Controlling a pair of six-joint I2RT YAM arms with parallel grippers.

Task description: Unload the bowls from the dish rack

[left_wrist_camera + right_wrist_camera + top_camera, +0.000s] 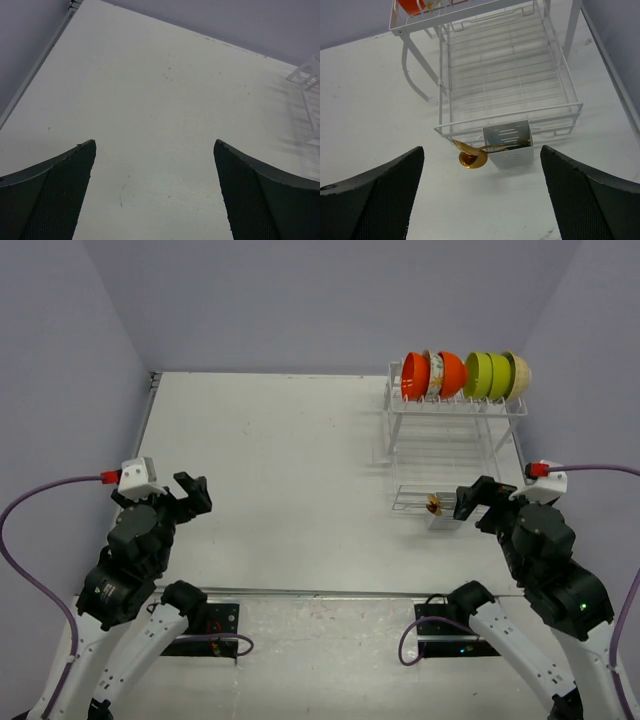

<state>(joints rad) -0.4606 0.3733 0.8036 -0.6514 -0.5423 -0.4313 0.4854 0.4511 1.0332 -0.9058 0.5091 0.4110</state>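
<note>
White tabletop [300, 460], walled in by pale lavender panels, carries both arms at its near edge, each trailing a purple cable [40, 500].

Nearest, the left gripper [195, 492] hangs over the bare left half of the table. Its wrist view shows the two dark, mesh-textured fingers [55, 190] spread wide with nothing between them but table. The dish rack [455, 430] is well apart from it, far off to the right, and only a corner of white wire shows at the edge of that view.

The right gripper [470, 502] also stands with its jaws wide apart and empty. It is just short of the rack's near end and points at it. From its wrist, the small white slotted cutlery basket [509, 145] hangs on the rack's front rail, directly ahead between the fingers [590, 200]. A golden, spoon-like utensil [470, 157] pokes out of the basket to the left.

Beyond the basket lies the rack's lower wire shelf, with no bowls on it. Farther back and higher, the six bowls stand on edge in a row along the top tier, well apart from either gripper. From left they are an orange bowl [413, 375], a white patterned bowl [434, 373], a second orange bowl [453, 373], two lime green bowls [488, 376] and a beige bowl [519, 375] at the right end.
</note>
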